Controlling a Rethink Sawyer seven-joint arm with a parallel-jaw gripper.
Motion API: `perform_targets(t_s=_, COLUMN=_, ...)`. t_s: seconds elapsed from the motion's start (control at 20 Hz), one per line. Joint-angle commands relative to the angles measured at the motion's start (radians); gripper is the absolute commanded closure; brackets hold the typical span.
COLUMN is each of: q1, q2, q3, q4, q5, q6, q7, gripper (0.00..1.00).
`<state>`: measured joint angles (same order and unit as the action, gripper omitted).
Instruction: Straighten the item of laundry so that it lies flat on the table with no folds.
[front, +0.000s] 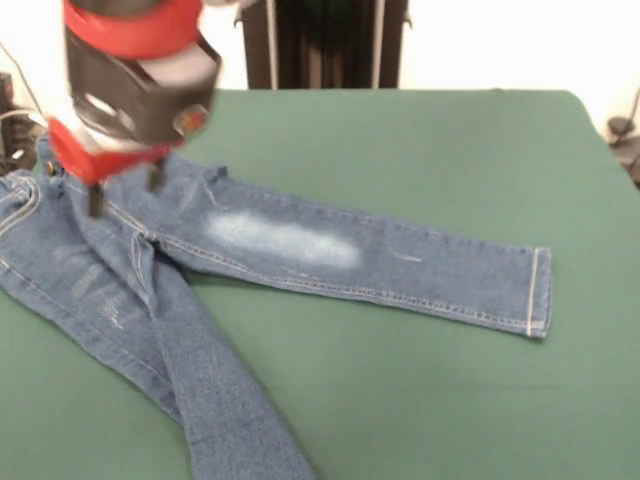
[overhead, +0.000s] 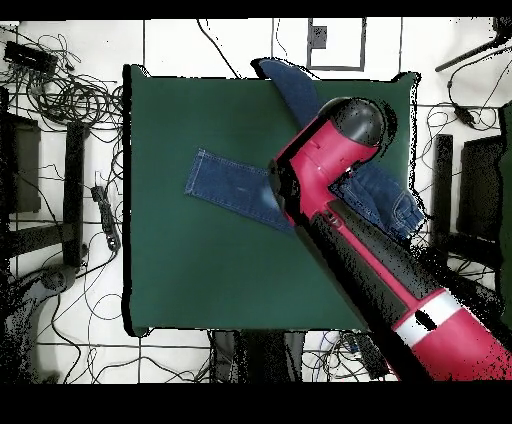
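The jeans (front: 280, 250) are the item of laundry here, but the green counter (front: 420, 380) under them is by far the biggest thing, so it comes first: it is filling most of the front view, with rounded corners, and the denim is taking up only one side of it.

The red and black arm (overhead: 400, 280) is reaching in a long diagonal across the overhead view, covering the crotch and upper legs of the jeans from above.

The jeans are lying on the counter toward the left of the front view. Their waistband is sitting at the left edge of that view, and the two legs are splaying apart from the crotch. One leg is lying flat and mostly straight toward the right, showing a faded whitish patch (front: 285, 240) on the thigh and ending in a hemmed cuff (front: 538, 292). The other leg is running down toward the bottom edge of the front view and passing out of frame; in the overhead view its end is hanging over the counter's edge. Wrinkles are showing near the crotch and waistband.

The claw (front: 125, 190) is hanging just over the waist area of the jeans, with two dark fingers (front: 95, 200) standing apart and gripping nothing. Whether the tips are touching the denim is hard to tell.
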<state>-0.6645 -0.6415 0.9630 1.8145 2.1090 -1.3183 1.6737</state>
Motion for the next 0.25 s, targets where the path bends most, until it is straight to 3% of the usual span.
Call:
perform_targets(t_s=0.05, q1=0.004, q2=-0.051, q3=0.097, q4=-0.065, q5=0.058, q6=-0.122, q7=-0.503, gripper=0.0)
perform_targets(t_s=0.25, q1=-0.004, q2=-0.052, q3=0.105, q4=-0.086, q5=0.05, q6=-0.153, q7=-0.546, gripper=0.0)
